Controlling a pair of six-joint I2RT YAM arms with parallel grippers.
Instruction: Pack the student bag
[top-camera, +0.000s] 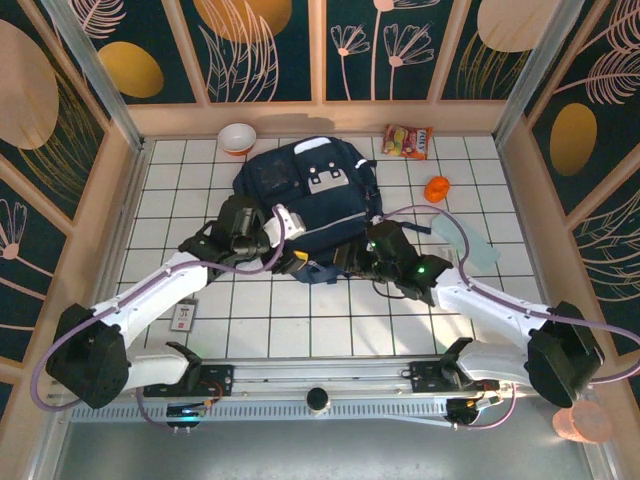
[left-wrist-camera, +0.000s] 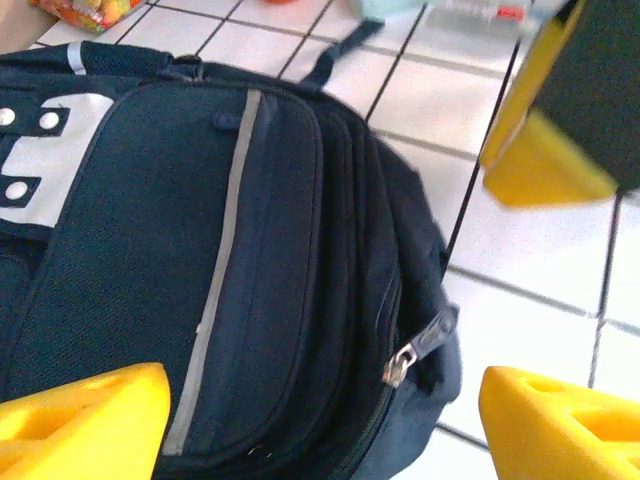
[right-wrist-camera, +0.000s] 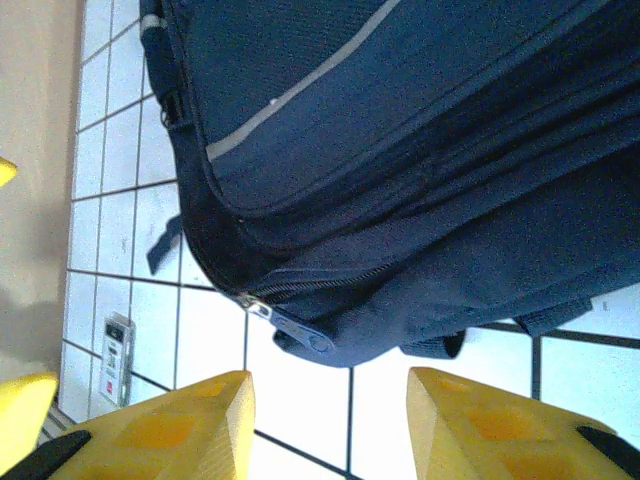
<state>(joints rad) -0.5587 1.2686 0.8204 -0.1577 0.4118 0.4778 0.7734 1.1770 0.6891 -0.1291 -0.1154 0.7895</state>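
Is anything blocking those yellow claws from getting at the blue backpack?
Nothing visible. The left gripper and right gripper, both open, face the student bag's near edge, with a zipper pull directly ahead of the right one.

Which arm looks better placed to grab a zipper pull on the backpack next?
Probably left: its open claw brackets the zipper pull on the student bag; the right claw sits short of one.

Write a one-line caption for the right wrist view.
Open jaws face the navy backpack's zip pull over a white tiled table.
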